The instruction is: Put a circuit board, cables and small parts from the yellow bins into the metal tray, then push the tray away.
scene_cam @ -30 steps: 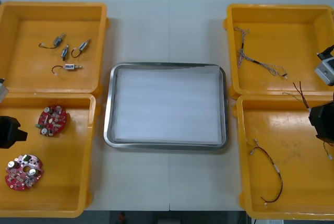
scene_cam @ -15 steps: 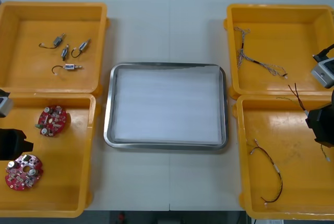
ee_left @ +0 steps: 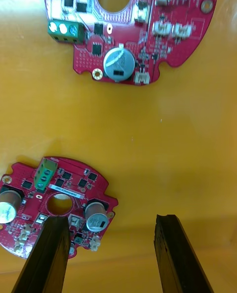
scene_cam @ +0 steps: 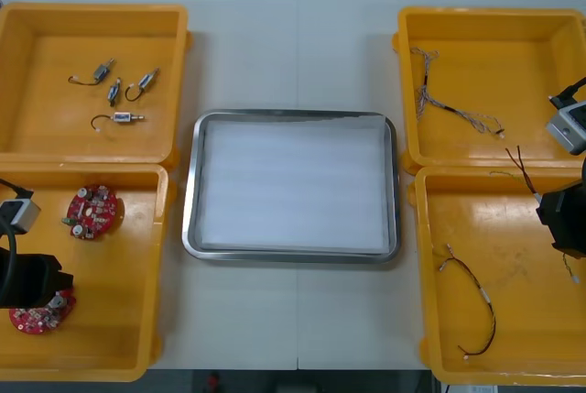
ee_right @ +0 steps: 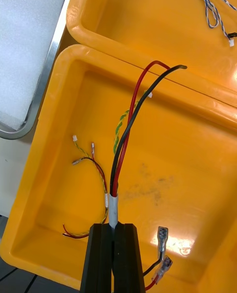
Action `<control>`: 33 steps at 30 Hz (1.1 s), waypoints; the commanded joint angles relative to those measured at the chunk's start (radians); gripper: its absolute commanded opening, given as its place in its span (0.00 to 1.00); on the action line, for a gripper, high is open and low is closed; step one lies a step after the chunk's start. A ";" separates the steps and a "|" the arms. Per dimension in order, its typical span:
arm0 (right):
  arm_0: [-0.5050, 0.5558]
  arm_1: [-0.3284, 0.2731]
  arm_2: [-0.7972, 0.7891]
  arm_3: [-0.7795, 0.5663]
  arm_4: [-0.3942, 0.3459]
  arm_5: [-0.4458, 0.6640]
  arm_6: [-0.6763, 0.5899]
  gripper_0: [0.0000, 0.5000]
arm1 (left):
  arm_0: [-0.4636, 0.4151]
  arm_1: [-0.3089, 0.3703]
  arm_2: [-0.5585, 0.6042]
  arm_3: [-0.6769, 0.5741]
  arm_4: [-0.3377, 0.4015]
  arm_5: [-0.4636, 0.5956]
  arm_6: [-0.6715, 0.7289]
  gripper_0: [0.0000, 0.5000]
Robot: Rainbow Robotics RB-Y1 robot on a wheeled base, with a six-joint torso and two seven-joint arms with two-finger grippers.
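Presently, pickup is judged under way: a red-and-black cable (ee_right: 114,206) is clamped in the right gripper (ee_right: 116,258) above the near right yellow bin (ee_right: 197,140); the left gripper (ee_left: 116,253), fingers (ee_left: 52,258) spread, is poised over a red circuit board (ee_left: 59,187). Closing, then transfer to the metal tray (scene_cam: 190,191), is required.
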 commanded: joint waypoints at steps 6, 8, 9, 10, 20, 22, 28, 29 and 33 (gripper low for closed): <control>-0.009 -0.012 0.008 -0.030 0.001 0.004 0.012 0.00 | 0.041 0.047 -0.060 -0.029 -0.101 -0.027 -0.119 1.00; -0.009 -0.012 0.008 -0.030 0.001 0.004 0.010 0.00 | 0.039 0.047 -0.065 -0.026 -0.105 -0.030 -0.116 1.00; -0.010 -0.010 0.007 -0.032 -0.002 0.004 0.010 0.00 | 0.039 0.047 -0.066 -0.026 -0.109 -0.031 -0.114 1.00; -0.009 -0.010 0.008 -0.032 -0.002 0.004 0.010 0.00 | 0.039 0.047 -0.068 -0.026 -0.110 -0.031 -0.114 1.00; -0.009 -0.006 0.007 -0.032 -0.002 0.004 0.010 0.00 | 0.033 0.056 -0.141 0.040 -0.147 -0.131 -0.119 1.00; -0.009 -0.006 0.008 -0.032 -0.002 0.004 0.009 0.00 | 0.032 0.058 -0.155 0.056 -0.155 -0.152 -0.123 1.00; -0.009 -0.006 0.007 -0.030 0.000 0.004 0.009 0.00 | 0.035 0.061 -0.167 0.065 -0.165 -0.159 -0.133 1.00; -0.009 -0.006 0.007 -0.032 0.000 0.004 0.010 0.00 | 0.036 0.061 -0.170 0.065 -0.167 -0.159 -0.136 1.00; -0.009 -0.007 0.008 -0.032 0.000 0.004 0.010 0.00 | 0.041 0.064 -0.177 0.065 -0.171 -0.160 -0.145 1.00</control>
